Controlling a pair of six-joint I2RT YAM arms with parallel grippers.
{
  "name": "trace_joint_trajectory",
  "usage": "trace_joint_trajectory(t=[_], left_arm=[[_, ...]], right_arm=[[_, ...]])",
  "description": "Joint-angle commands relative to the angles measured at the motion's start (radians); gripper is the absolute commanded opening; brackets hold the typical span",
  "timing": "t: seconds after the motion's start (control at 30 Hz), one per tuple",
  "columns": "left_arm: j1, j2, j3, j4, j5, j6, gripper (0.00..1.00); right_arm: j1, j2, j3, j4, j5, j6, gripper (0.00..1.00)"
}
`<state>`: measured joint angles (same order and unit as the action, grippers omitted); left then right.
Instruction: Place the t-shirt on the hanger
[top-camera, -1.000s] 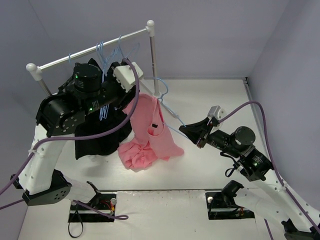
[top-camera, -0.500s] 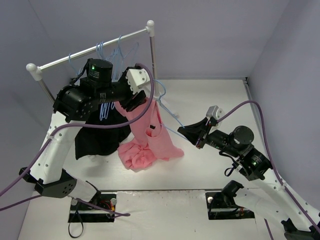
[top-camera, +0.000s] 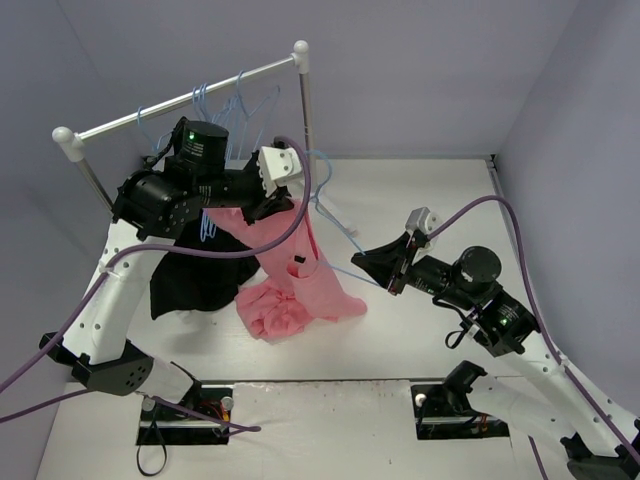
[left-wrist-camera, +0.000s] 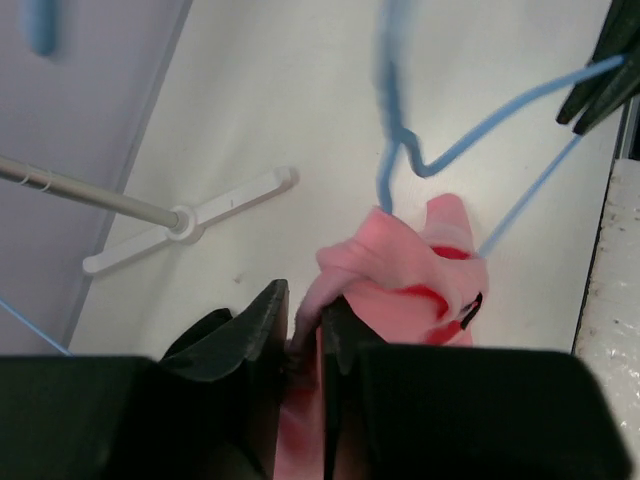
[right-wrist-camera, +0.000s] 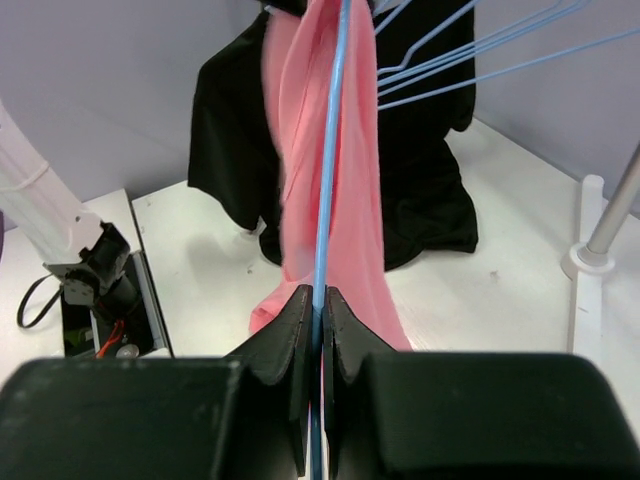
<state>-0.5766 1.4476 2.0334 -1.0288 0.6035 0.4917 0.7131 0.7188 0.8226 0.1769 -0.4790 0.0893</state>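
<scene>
Overhead: white table (top-camera: 430, 200), with a clothes rack (top-camera: 180, 103) standing at its far left. A black garment (top-camera: 195, 285) hangs below the rail on the near side, its hem down at the table.

Just right of it and touching it is the t-shirt (top-camera: 305, 285). Its upper part is lifted and its lower part is heaped on the table, left of centre.

The hanger (top-camera: 340, 225) slants from centre toward the far left, with its hook up near the rack's right post. Pink cloth is bunched against the wire just below the hook. Spare hangers (top-camera: 235, 100) sit on the rail.

The left gripper (left-wrist-camera: 305, 330) is at the t-shirt's top, claw pressed together on a fold of pink cloth. The right gripper (right-wrist-camera: 317, 310) is right of centre, claw pinching the hanger's wire at its near-right end. The wire runs straight out between the fingers toward the t-shirt.
</scene>
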Motion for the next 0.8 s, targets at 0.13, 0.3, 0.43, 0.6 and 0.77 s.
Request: trace_joint_trajectory(t=[0.13,0.3,0.43,0.6,0.77], left_arm=[[0.001,-0.070,-0.050,0.049,0.104,0.043,0.00],[0.001,-0.100,-0.088,0.049,0.048,0.038,0.00],[0.000,-0.126,-0.142,0.098,-0.103,-0.015,0.00],[-0.021,-0.139,-0.218,0.208,-0.256,-0.097,0.00],[-0.123,-0.150,-0.284,0.321,-0.485,-0.143,0.00]], right_arm=[[-0.005,0.059,0.065,0.162,-0.021,-0.008,0.00],[-0.027,0.088,0.052,0.156,0.047,-0.020,0.02],[-0.040,0.103,0.062,0.091,0.255,-0.003,0.52],[-0.038,0.131,0.169,-0.100,0.478,0.044,0.83],[-0.038,0.110,0.192,-0.172,0.610,0.146,0.86]])
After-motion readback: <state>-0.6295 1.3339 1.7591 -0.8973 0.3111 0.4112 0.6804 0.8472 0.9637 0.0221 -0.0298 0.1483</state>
